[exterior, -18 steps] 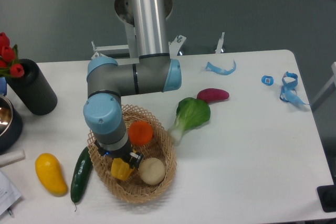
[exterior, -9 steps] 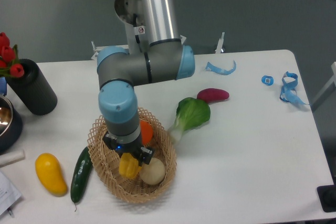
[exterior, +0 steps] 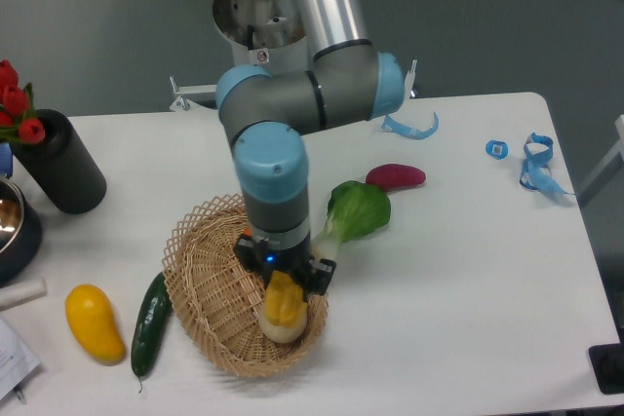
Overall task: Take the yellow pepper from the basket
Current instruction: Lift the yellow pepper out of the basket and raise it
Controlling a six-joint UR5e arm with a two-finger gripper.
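The yellow pepper [exterior: 281, 301] is held between the fingers of my gripper [exterior: 285, 289], which is shut on it. It hangs just over the right inner part of the basket [exterior: 200, 284], a round tan wicker one on the white table. Directly beneath the pepper a pale round vegetable [exterior: 284, 332] lies in the basket, partly covered by it. My arm's wrist [exterior: 273, 182] stands upright over the basket's back right and hides what lies behind it.
A bok choy [exterior: 356, 211] lies against the basket's right rim, with a purple sweet potato [exterior: 396, 176] behind it. A cucumber [exterior: 149, 314] and a smooth yellow fruit [exterior: 94, 321] lie left of the basket. A black vase [exterior: 63, 174] stands far left. Blue tape scraps [exterior: 409, 127] lie at the back.
My gripper has carried the yellow pepper from the basket's left middle to its right side. The arm now covers the orange vegetable that showed before.
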